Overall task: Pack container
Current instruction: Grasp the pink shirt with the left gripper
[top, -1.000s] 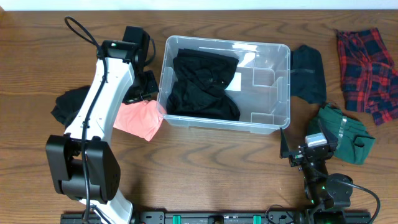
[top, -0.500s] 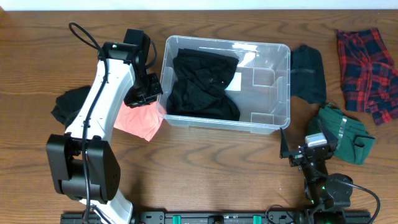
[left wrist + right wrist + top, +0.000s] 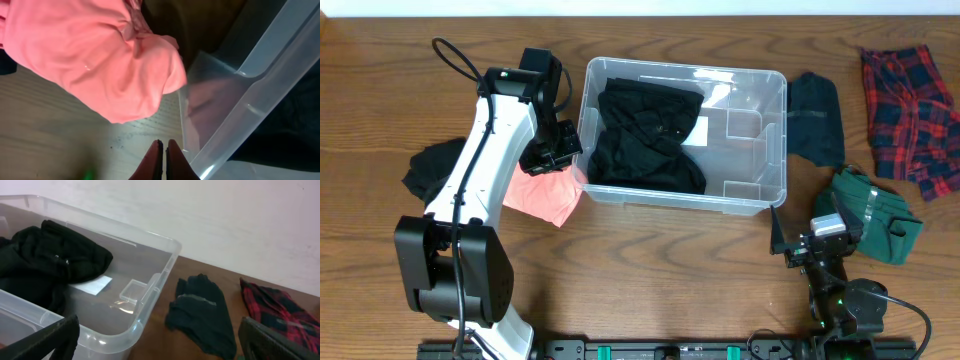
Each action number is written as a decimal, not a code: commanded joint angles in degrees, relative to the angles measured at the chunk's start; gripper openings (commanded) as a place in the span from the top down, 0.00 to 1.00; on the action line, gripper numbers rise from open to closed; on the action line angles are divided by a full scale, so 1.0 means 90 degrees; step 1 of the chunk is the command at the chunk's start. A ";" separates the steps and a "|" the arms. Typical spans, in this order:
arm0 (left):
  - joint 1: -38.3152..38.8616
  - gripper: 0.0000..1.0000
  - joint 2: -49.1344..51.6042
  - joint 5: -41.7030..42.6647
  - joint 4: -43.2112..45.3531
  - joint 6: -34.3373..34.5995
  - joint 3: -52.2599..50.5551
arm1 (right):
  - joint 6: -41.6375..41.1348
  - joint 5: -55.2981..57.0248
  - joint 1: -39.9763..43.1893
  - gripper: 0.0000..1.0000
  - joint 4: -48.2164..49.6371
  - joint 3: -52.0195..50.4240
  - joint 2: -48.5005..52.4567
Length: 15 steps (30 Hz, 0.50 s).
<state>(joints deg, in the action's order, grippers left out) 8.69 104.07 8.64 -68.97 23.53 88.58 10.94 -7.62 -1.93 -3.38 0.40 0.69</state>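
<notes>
Since a second ago the left gripper (image 3: 558, 155) has slid a little along the container's short wall toward the pink cloth (image 3: 545, 195); everything else lies as it did.

From overhead, we see the container (image 3: 775, 80) on the table (image 3: 670, 270), its wall just beside the left gripper. A black garment (image 3: 645, 140) fills the half of the bin nearer this gripper. The pink cloth starts right under the gripper and spreads back toward the arm's base, and another black cloth (image 3: 425, 165) lies on the arm's far side. The right gripper (image 3: 812, 232) hangs near the table, close to the bin's near corner. A green garment (image 3: 875, 210) lies just beside it, with a dark garment (image 3: 817, 120) and a plaid shirt (image 3: 910, 110) farther ahead.

On the left wrist camera, the fingertips (image 3: 159, 150) are pressed together with nothing between them. They are over bare wood, with the pink cloth ahead and the bin's clear corner close beside them.

On the right wrist camera, the two fingers (image 3: 50, 340) stand wide apart, holding nothing. The container sits ahead on one side, with a white label (image 3: 90, 286) on its floor — the dark garment lies straight ahead.
</notes>
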 commanded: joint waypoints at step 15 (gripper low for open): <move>0.0423 0.94 0.0058 0.0000 -0.0168 -0.0131 -0.0024 | -0.0070 0.0039 -0.0049 0.01 -0.0024 -0.0010 -0.0034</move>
<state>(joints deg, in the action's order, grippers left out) 11.49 104.07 8.38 -70.24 22.87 88.58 10.94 -7.62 -1.93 -3.36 0.40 0.69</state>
